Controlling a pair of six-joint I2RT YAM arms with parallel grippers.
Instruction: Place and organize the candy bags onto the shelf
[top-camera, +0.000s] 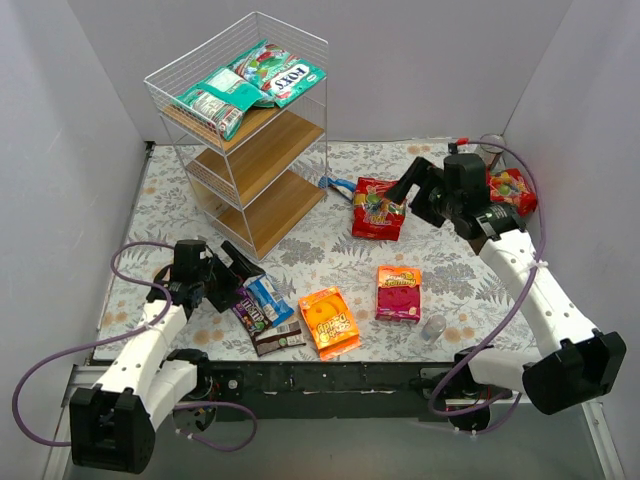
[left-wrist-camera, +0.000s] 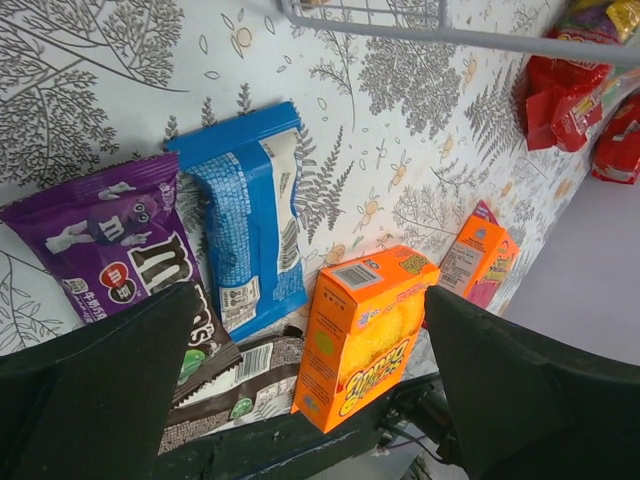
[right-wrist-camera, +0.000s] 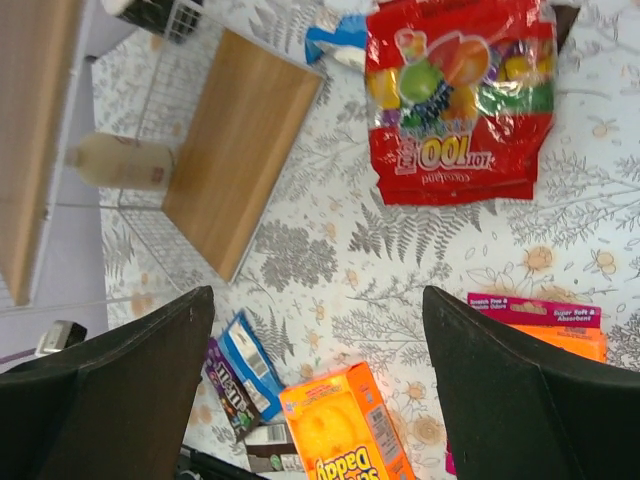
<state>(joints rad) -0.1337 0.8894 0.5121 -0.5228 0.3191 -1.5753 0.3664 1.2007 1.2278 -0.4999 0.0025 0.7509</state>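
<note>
On the shelf's top tier: overlapping teal-green candy bags (top-camera: 250, 85) are laid flat.
Shelf (top-camera: 270, 150): a white wire rack with wooden boards, stood at the far left of the floral table (top-camera: 300, 250).
Left gripper (left-wrist-camera: 310, 300): its fingers are spread wide and nothing is held; it is poised low over the near-left packs.
Near-left packs: a purple M&M's pack (left-wrist-camera: 120, 250) and a blue pack (left-wrist-camera: 250, 230) are laid side by side, touching; a brown pack (left-wrist-camera: 240, 370) is seen just in front of them.
Orange box (left-wrist-camera: 365, 330): laid on the table just right of the brown pack.
Pink-orange box (top-camera: 398, 292): laid further right, apart from the orange box.
Right gripper (right-wrist-camera: 318, 295): its fingers are parted wide and nothing is grasped; it is held above the table near the red bag.
Red bag (right-wrist-camera: 460, 100): laid flat on the table, right of the shelf's base.
Second red bag (top-camera: 512, 190): seen at the far right, behind the right arm.
Blue-and-white packet (top-camera: 340, 184): laid between the shelf's foot and the red bag.
Clear cup (top-camera: 433, 328): stood near the front edge, right of the pink-orange box.
</note>
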